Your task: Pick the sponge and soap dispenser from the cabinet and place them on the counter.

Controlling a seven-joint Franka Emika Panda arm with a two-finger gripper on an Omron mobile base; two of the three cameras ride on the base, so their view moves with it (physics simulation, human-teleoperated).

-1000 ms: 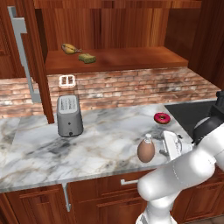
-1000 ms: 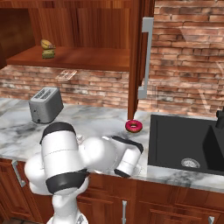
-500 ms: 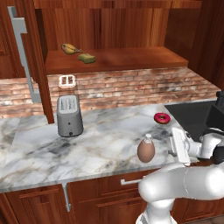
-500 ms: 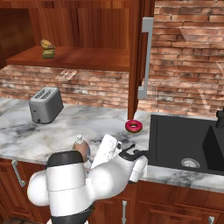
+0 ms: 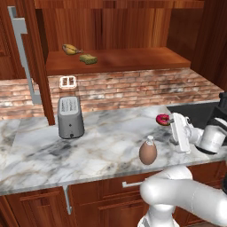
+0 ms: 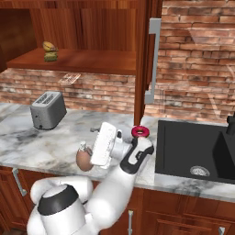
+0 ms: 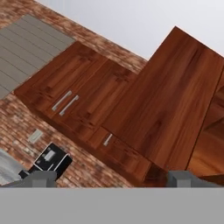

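Brick is backing a white-veined marble counter (image 5: 102,146) under a dark reddish cabinet (image 5: 115,26) whose doors are standing open, one grey bar handle (image 5: 24,53) hanging at the left. On the counter the soap dispenser (image 5: 148,151) is already standing upright near the front edge, well apart from a grey toaster (image 5: 70,116) to its left and a red doughnut (image 5: 163,119) behind it to the right, with a dark sink (image 6: 197,151) lying beyond. The sponge (image 5: 88,59) is still lying on the cabinet shelf, just beside a banana (image 5: 71,48), so by my judgement that half of the task is not yet done. The gripper (image 5: 174,131) is sitting low over the counter's right end, near the dispenser but not touching it; in the hand view its fingertips (image 7: 41,178) are showing far apart with nothing between them, pointing up at the wall cupboards, so the pincer is wide and empty. The sponge is probably going to handle as a light, soft, squashy thing with a rougher green face, unlikely to slip or break; taking it across its short sides, jaws flat to the shelf, seems the safest hold, while keeping clear of the banana lying at its left.
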